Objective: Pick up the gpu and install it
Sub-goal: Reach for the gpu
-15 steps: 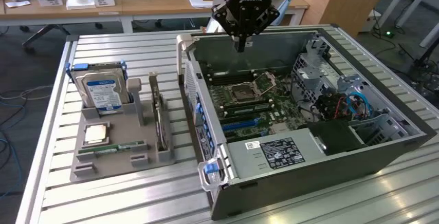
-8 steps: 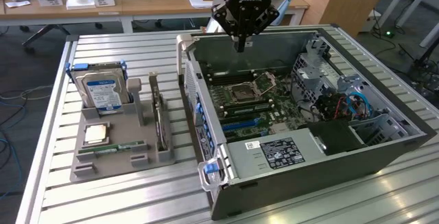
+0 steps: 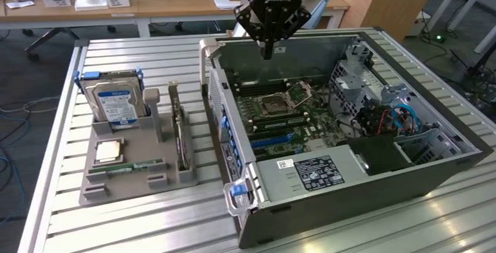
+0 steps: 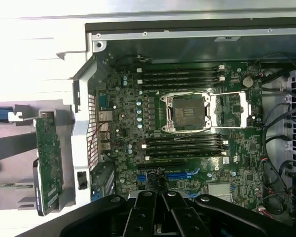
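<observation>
Logged gripper [image 3: 268,51] hanging over the far rim of the open computer case [image 3: 349,203], fingers clenched together on nothing. Confirmed from the wrist view: looking straight down on the motherboard [image 4: 187,128], with the processor socket bare and no card seated in the blue slots. Found the gpu [image 3: 180,130] well apart from the gripper, standing on edge in a slot of the grey holder tray [image 3: 124,186], just beside the case wall on the exterior view's left. Also noted in the tray a hard drive [image 3: 116,105], upright, plus a processor chip [image 3: 108,151] lying flat and a memory stick [image 3: 128,167] standing on its long edge. Judged the step as pre-pick, with nothing grasped and no approach to the card made yet. Judged the pick to call for parted fingers, squared to the card's thin top edge, and a straight lift clear of the slot. Writing: white lettering on the gripper body, not safely legible; blue-and-white label on the hard drive and black printed label [image 3: 314,173] inside the case, both too small to read.
</observation>
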Motion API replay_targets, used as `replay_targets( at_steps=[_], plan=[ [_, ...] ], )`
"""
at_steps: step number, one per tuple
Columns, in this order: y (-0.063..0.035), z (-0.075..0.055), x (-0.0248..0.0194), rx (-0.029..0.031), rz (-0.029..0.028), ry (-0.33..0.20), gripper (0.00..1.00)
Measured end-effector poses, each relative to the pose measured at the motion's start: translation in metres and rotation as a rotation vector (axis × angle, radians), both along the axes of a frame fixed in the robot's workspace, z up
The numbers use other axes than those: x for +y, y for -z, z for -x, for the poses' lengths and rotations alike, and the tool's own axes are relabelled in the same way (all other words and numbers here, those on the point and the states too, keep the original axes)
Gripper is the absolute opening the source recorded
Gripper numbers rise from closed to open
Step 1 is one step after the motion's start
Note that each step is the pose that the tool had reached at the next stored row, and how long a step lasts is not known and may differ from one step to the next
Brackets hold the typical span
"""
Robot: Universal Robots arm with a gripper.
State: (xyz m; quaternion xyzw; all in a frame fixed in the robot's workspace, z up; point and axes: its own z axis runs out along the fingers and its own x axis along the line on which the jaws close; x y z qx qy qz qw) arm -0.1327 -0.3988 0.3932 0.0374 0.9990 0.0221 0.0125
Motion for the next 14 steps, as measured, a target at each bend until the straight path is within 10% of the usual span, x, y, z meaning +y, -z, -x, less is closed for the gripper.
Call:
replay_targets(
  at_steps=[14],
  plan=[
    [0.0001,0.022,0.0000,0.0000,0.0000,0.000,0.11]
  ],
)
